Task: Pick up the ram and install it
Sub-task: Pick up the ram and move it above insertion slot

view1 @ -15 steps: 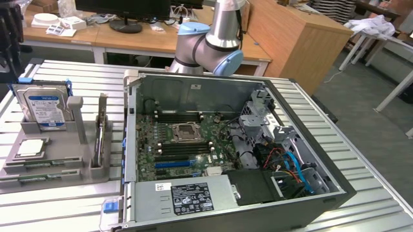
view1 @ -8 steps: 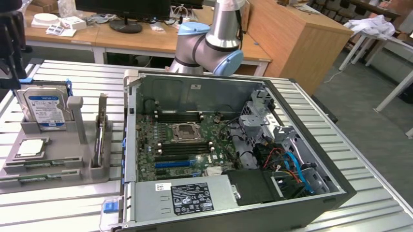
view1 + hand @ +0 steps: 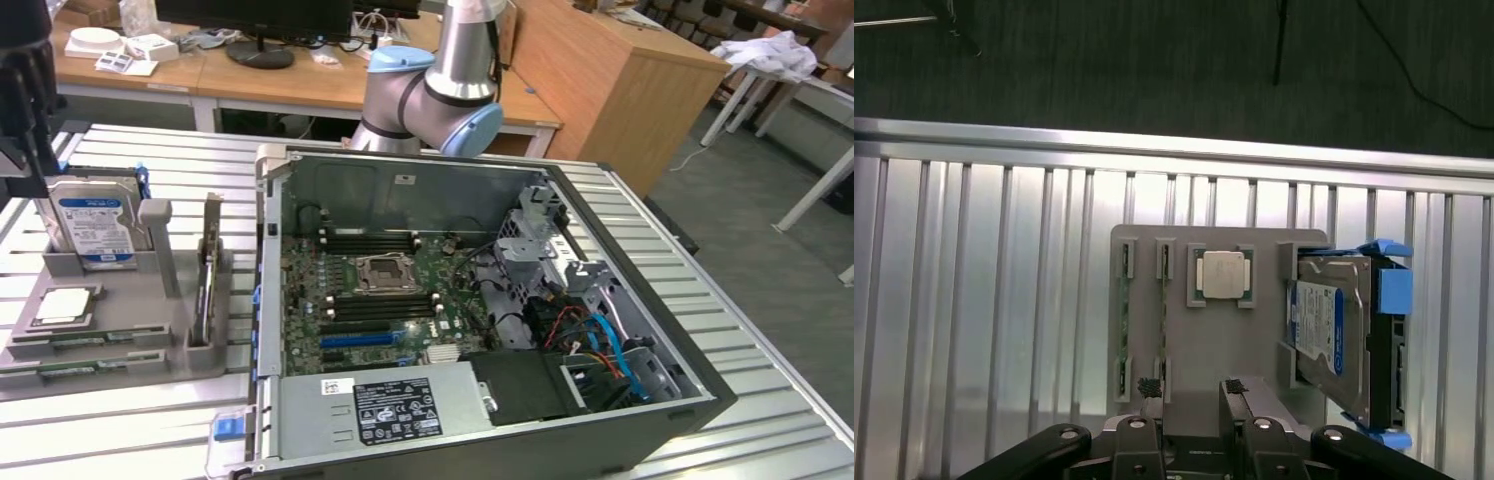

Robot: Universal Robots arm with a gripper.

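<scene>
Fingers [image 3: 1236, 392] part open, empty, over tray [image 3: 1204, 345]. Ram [image 3: 83, 367] on edge in slot, lower left of ext view. Risk: off-centre descent, fingers hit slot wall or CPU [image 3: 1219, 274] and tilt the stick.

We hold our arm [image 3: 447, 95] bent at its blue-capped joint; our gripper [image 3: 1192, 392] points downward, its two fingers [image 3: 1234, 388] spread apart.
</scene>
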